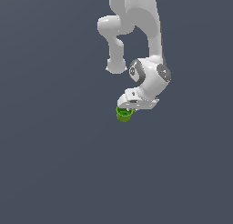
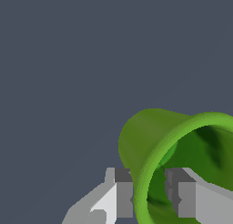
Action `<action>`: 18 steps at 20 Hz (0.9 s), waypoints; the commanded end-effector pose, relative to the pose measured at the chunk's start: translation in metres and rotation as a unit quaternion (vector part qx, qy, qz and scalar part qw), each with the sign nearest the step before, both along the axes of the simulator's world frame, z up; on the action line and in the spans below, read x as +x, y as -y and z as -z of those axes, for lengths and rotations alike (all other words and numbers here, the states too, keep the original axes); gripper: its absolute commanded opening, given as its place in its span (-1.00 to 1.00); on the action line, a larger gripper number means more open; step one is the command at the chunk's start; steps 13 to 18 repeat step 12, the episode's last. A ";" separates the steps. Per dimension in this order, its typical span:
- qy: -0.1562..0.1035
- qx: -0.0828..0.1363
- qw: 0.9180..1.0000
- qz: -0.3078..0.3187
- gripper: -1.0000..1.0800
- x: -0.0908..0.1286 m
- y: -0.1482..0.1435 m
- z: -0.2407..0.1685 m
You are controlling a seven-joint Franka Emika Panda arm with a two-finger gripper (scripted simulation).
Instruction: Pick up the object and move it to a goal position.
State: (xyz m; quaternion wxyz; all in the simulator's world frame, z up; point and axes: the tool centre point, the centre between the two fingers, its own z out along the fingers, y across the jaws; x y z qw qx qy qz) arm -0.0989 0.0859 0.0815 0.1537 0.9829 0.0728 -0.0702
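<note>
The object is a small bright green cup [image 1: 123,114] with a darker green inside. In the exterior view it is just under the white hand of the arm, near the middle of the picture. In the wrist view the cup [image 2: 150,136] fills the lower right, tilted with its open mouth toward the camera. My gripper [image 2: 149,193] is open astride the cup's rim wall: one grey finger [image 2: 124,193] is on the outside and the other finger [image 2: 178,193] sits inside the mouth. In the exterior view the fingers are hidden behind the hand and the cup.
A plain dark grey-blue surface [image 1: 54,164] fills both views. The white arm [image 1: 136,27] comes down from the top of the exterior view. No other objects or marks show.
</note>
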 end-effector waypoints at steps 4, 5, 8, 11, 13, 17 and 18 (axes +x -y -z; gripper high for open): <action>0.001 0.000 1.000 -0.001 -1.00 -0.015 -0.047 -0.015; 0.001 0.000 1.000 -0.001 -1.00 -0.017 -0.053 -0.017; 0.001 0.000 1.000 -0.001 -1.00 -0.022 -0.068 -0.021; 0.001 0.000 1.000 -0.001 -1.00 -0.022 -0.073 -0.023; 0.001 0.000 1.000 -0.001 -1.00 -0.022 -0.074 -0.023; 0.001 0.000 1.000 -0.001 -1.00 -0.022 -0.074 -0.023; 0.001 0.000 1.000 -0.001 -1.00 -0.022 -0.074 -0.023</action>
